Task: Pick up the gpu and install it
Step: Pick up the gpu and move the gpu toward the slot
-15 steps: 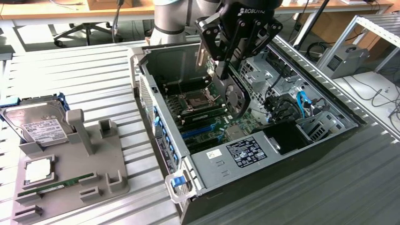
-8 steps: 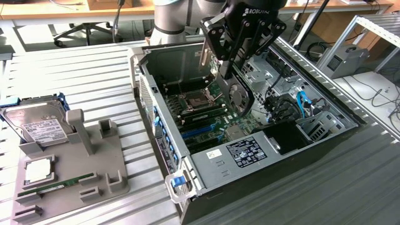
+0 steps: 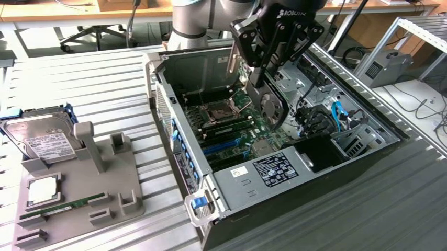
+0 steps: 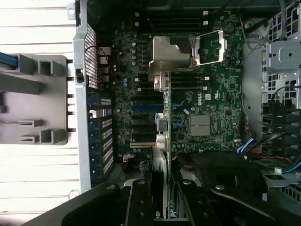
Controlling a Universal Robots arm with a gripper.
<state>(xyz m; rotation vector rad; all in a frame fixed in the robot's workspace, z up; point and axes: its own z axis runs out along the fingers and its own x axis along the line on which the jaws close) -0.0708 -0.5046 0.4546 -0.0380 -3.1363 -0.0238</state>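
Note:
The gpu (image 3: 271, 107) hangs on edge inside the open computer case (image 3: 241, 183), its round black fan facing the exterior view's left and its silver bracket (image 3: 233, 61) toward the case's rear wall. My gripper (image 3: 258, 79) is shut on its top edge. It sits just above the motherboard (image 3: 227, 123), near the blue and black expansion slots (image 3: 222, 146). In the wrist view the gpu (image 4: 165, 150) shows edge-on as a thin strip between my two black fingers (image 4: 141, 205), running over the motherboard (image 4: 207, 108) beside the slots (image 4: 141, 107).
On the exterior view's left stands a grey fixture (image 3: 119, 183) holding a hard drive (image 3: 45, 138), a processor (image 3: 43, 189) and a RAM stick (image 3: 63, 206). A drive cage (image 3: 353, 138) and cables (image 3: 338, 112) crowd the case's far side. The CPU socket (image 3: 216, 111) stands open.

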